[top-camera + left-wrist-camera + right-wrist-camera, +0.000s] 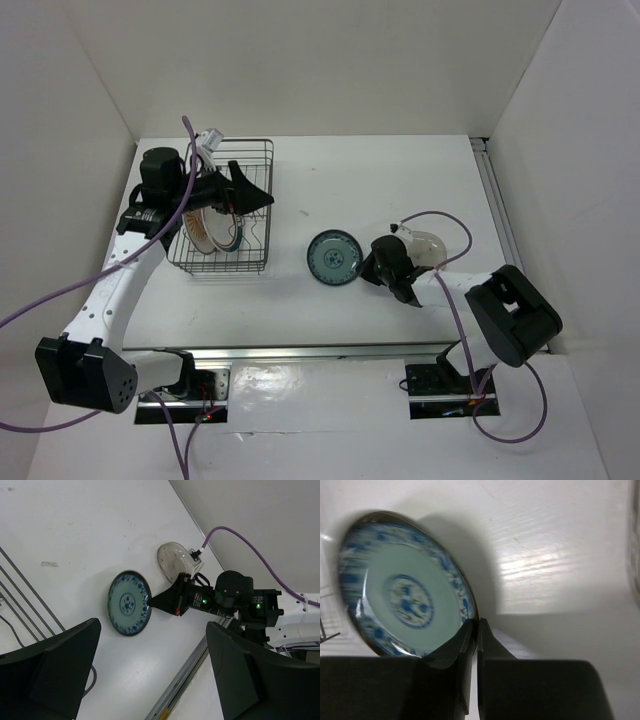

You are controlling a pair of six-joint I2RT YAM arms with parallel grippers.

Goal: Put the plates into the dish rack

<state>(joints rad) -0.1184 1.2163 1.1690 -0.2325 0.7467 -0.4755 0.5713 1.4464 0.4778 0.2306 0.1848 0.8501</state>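
Note:
The blue-green patterned plate (333,257) lies mid-table; it also shows in the left wrist view (129,602) and the right wrist view (405,597). My right gripper (368,265) is shut on its right rim, fingertips pinching the edge (476,626). The plate looks tilted, with a shadow under it. The translucent grey-beige plate (428,244) lies just right of that gripper. The white plate with orange pattern (210,230) stands in the dark wire dish rack (258,150). My left gripper (250,192) hovers over the rack's right side, open and empty (150,680).
A metal rail (320,350) runs along the table's front edge. White walls enclose the table at back, left and right. A purple cable (440,215) loops over the translucent plate. The rack's wires (25,600) show at the left of the left wrist view.

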